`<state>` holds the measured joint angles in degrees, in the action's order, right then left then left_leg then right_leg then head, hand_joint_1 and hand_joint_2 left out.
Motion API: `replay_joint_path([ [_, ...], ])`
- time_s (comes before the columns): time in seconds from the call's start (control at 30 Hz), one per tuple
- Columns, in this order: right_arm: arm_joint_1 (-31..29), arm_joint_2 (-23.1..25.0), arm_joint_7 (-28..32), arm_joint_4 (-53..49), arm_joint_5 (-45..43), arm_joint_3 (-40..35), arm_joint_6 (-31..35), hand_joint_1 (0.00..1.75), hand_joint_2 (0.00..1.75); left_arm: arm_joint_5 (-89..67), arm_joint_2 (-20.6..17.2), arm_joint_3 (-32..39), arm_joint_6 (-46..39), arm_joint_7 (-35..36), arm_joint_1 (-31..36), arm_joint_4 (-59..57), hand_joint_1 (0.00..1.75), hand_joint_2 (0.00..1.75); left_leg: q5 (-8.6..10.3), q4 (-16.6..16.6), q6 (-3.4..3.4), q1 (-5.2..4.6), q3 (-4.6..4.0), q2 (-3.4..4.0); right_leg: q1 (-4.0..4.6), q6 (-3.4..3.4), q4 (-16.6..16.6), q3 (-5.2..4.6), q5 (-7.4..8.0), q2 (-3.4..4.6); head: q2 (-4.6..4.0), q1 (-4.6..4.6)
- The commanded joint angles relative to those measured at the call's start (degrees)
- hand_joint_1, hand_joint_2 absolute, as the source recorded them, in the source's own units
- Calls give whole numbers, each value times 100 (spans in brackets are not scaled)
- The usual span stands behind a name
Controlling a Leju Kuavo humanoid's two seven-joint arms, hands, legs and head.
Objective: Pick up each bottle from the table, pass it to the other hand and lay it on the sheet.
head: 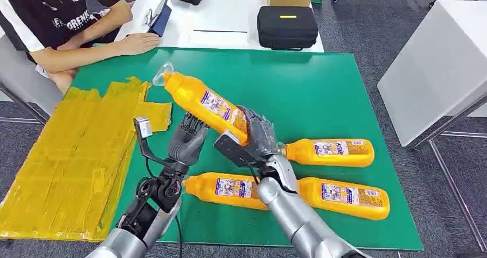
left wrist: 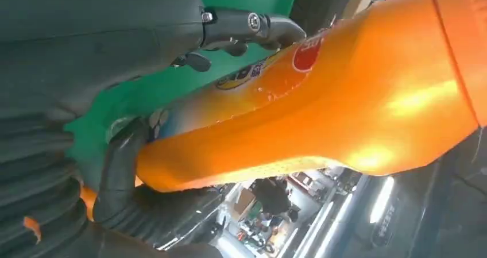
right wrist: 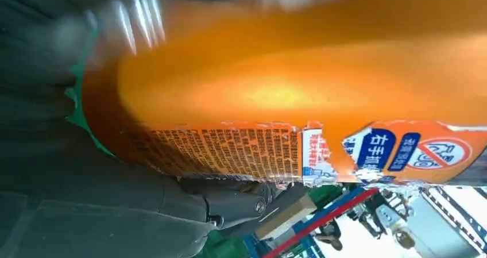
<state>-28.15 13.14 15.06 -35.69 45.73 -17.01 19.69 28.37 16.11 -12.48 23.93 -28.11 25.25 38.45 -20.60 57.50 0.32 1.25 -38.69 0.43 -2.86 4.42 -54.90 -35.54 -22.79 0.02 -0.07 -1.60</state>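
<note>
One bottle [head: 205,101] aloft over green table [head: 321,91], base gripped by right hand [head: 258,136]; left hand [head: 188,138] beside it, grip unclear. Handover step; next, left must close firmly before right lets go

— Where's the raised orange bottle [head: 208,103]?
— Held up over the green table [head: 321,91], tilted, clear cap toward the yellow sheet [head: 74,154].
— And the others?
— Three more orange bottles lie on their sides: one nearest the front [head: 227,189], one front right [head: 344,196], one behind it [head: 330,152].
</note>
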Motion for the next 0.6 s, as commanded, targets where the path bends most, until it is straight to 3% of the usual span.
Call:
replay_joint_path([
  [0.03,-281,45,-101,710,226,-480,-231,173,175,3,-91,25,-32,-27,218,-290,0,175,-17,2,2,3,33,1,7,-31,0,31,-14,2,0,-2],
  [0.27,-197,138,291,602,317,-566,-43,175,175,23,-110,88,-97,-46,223,-337,0,175,-12,1,2,3,24,1,6,-24,0,21,-9,1,0,-2],
  [0.37,19,175,755,235,127,-669,-407,175,175,35,-108,107,-77,-67,275,-488,0,175,-18,2,1,4,34,-2,9,-32,-1,31,-16,-1,0,0],
  [0.47,203,128,869,-89,61,-898,-793,175,175,40,-96,126,-84,-116,321,-605,0,175,-31,6,2,4,58,-2,11,-48,-6,54,-29,-1,0,0],
  [0.5,233,145,862,-89,71,-919,-796,175,175,40,-97,125,-82,-117,324,-608,0,175,-13,0,1,4,28,-6,8,-28,0,26,-14,-5,0,-4],
  [0.6,246,154,862,-92,71,-927,-799,175,175,40,-98,126,-82,-118,326,-608,0,175,-24,6,3,4,44,-5,9,-41,-6,41,-24,-4,0,-2],
])
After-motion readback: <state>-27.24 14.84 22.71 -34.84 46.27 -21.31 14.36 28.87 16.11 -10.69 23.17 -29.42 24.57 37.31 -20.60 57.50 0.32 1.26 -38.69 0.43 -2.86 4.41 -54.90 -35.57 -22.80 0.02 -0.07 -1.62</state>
